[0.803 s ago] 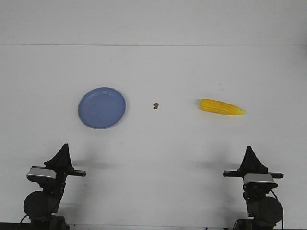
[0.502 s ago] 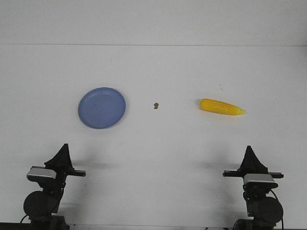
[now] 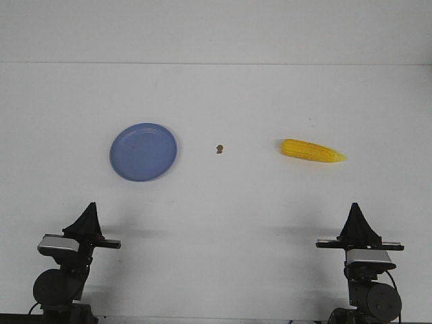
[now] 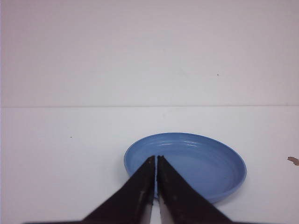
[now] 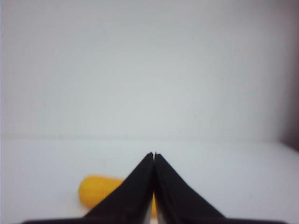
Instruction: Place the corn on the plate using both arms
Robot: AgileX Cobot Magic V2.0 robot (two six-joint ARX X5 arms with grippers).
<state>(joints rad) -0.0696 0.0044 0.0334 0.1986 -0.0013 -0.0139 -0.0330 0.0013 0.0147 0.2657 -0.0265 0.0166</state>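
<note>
Where claw (image 5: 154,156) overlaps, corn (image 5: 96,189) seemingly half-hidden

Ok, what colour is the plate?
Plain periwinkle blue; the plate shows best in the left wrist view.

Only a small brown speck (image 3: 219,148) lies between corn (image 3: 312,150) and plate (image 3: 143,152).

White table (image 3: 216,202), plain white wall (image 3: 216,30) behind; light even, seemingly overhead.
</note>
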